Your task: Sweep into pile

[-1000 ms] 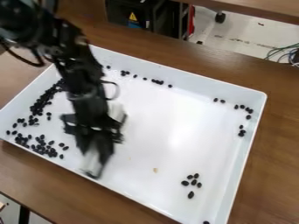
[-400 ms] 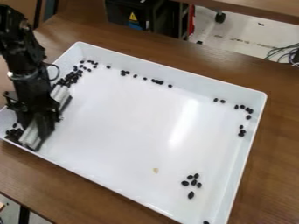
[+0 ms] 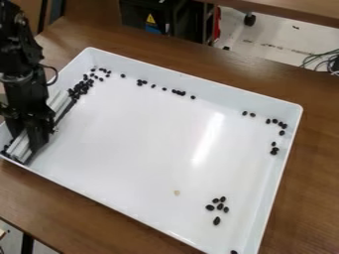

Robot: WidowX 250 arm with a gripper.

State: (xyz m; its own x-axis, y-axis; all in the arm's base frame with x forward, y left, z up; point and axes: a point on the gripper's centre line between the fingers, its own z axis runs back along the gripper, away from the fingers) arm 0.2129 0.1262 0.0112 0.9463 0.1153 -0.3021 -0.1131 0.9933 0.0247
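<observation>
My gripper (image 3: 31, 135) is over the left side of the white tray, shut on a grey-white sweeping tool (image 3: 22, 148) with a dark lower edge. The tool lies slanted along the tray's left wall. Dark beans (image 3: 81, 88) cluster at the tool's upper end, near the back left corner, and a few show by its lower end. More beans (image 3: 179, 93) are strung along the back wall. Several sit near the right back corner, and a loose group (image 3: 220, 206) rests toward the front right. The gripper and tool hide part of the left wall.
The white tray (image 3: 142, 208) has raised walls and stands on a brown wooden table (image 3: 86, 213). A small tan spot (image 3: 177, 193) marks the tray floor. Black equipment (image 3: 151, 17) and cables (image 3: 321, 60) are behind the table.
The gripper and tool have moved left across the tray to its left wall. Beans that were spread over the left side are now bunched near the back left corner or hidden behind the tool.
</observation>
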